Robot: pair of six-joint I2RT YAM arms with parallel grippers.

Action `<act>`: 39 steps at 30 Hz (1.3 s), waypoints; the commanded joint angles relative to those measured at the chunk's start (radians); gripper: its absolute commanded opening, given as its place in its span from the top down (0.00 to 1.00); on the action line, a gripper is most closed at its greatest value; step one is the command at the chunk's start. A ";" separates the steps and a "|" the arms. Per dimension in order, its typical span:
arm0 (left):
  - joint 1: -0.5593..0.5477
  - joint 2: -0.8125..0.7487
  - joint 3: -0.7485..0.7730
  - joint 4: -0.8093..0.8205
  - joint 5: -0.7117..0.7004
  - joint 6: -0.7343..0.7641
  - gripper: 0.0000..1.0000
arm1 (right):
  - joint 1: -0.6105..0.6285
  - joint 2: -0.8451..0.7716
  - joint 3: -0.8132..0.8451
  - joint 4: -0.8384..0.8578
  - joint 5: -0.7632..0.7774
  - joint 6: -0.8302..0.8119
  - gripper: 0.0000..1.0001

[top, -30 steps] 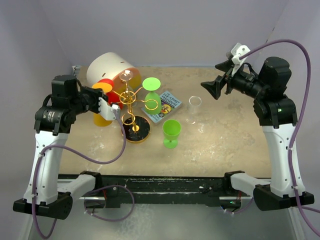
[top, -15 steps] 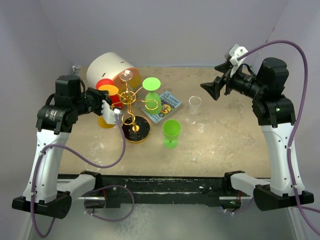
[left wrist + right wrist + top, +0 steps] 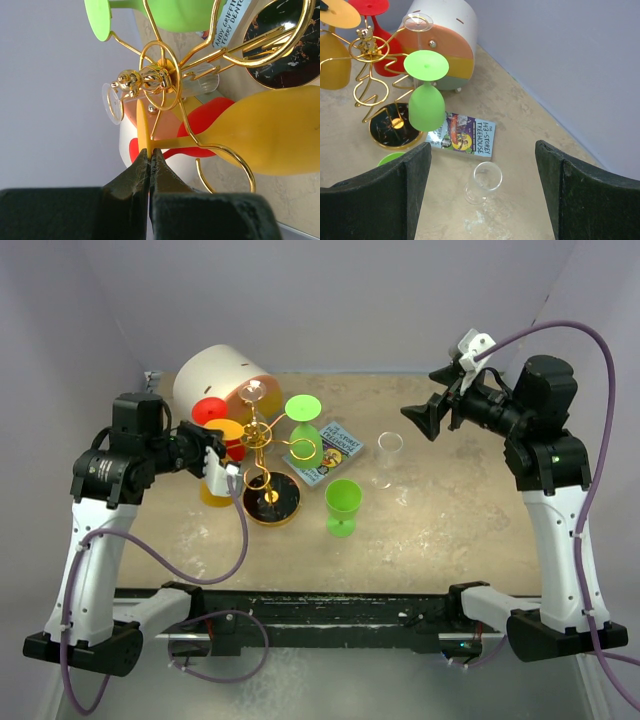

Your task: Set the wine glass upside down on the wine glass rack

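pinches the foot rim of the yellow glass between the pressed-together fingers of the left gripper, upside down, bowl hanging just left of the rack post, stem touching a curled arm. cannot tell whether seated in that arm's ring. holds the right gripper spread wide, high over the book and clear glass, well apart from the rack.
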State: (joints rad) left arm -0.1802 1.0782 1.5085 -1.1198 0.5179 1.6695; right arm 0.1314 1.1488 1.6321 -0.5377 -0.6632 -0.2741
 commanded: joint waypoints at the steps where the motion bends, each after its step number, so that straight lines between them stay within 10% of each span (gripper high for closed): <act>1: -0.007 -0.007 0.053 -0.030 0.036 0.028 1.00 | -0.003 -0.019 0.004 0.021 0.004 -0.017 0.13; 39: -0.007 -0.058 0.044 -0.134 -0.121 -0.038 0.99 | -0.003 -0.020 -0.029 0.012 -0.007 -0.033 0.11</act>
State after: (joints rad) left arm -0.1802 1.0302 1.5574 -1.2545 0.3870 1.6386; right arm 0.1314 1.1431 1.6073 -0.5423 -0.6651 -0.2966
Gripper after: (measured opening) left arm 0.011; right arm 0.885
